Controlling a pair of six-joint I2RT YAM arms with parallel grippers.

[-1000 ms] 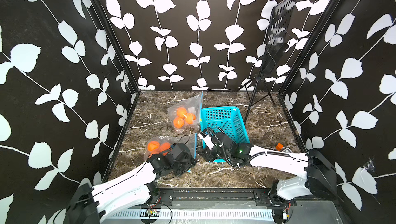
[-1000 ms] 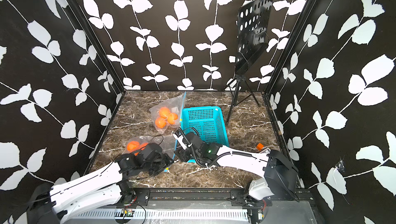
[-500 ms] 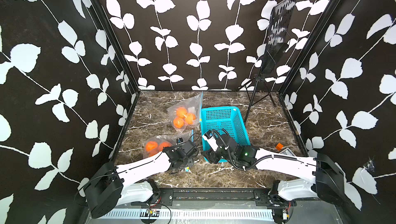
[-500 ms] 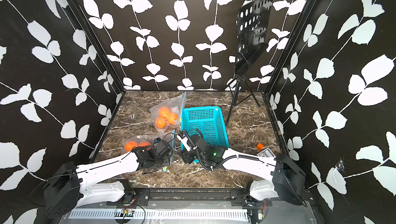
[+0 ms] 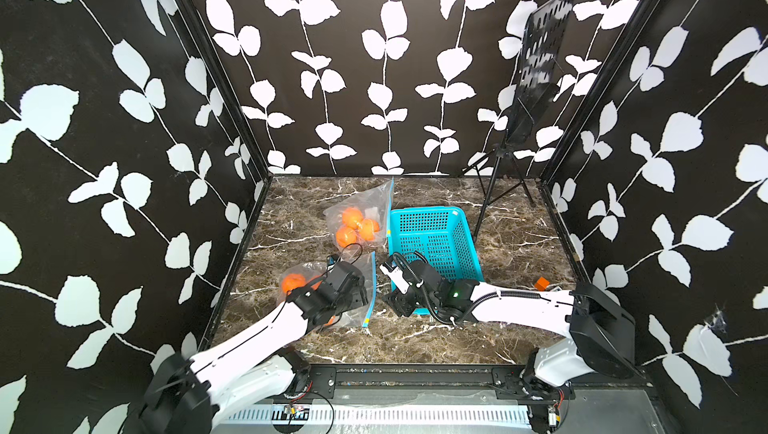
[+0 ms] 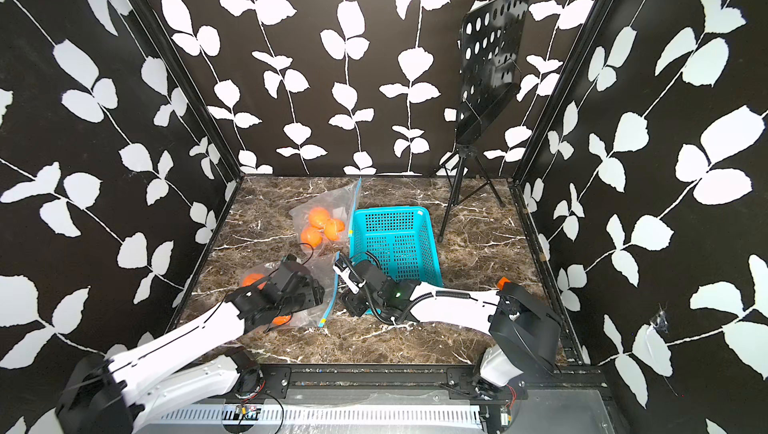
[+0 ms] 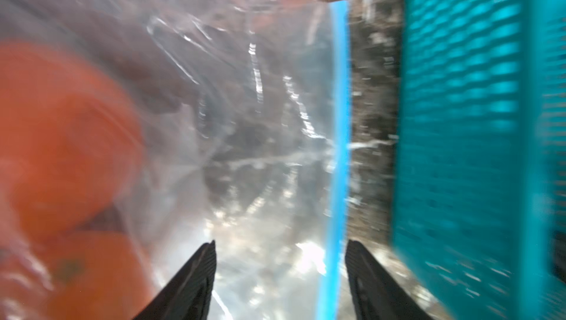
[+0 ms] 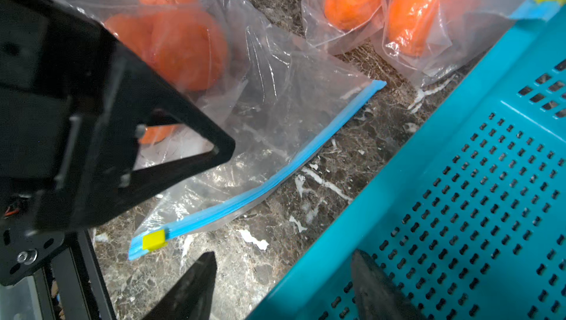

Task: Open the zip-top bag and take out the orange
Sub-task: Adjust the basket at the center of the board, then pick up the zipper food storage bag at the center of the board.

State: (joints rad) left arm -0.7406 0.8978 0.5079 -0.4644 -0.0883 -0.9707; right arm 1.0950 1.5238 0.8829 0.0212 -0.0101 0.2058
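Dark marble surface (image 5: 519, 245) in a leaf-wallpaper booth. Both top views show the near bag (image 5: 368, 270) with its oranges (image 5: 293, 282) lying front-left. A second bag (image 5: 361, 220) leans on the teal basket (image 5: 432, 236), and there's a music stand (image 5: 536, 70) at the back.

Left wrist view, blurry: left hand (image 7: 280, 251) is open, its fingers straddling the blue zip strip (image 7: 338, 119), probably to pin it.

Right wrist view: right hand (image 8: 283, 266) is open and empty, half over the basket. The yellow slider (image 8: 154, 239) is just ahead, and the bag looks zipped shut. The basket crowds that approach.
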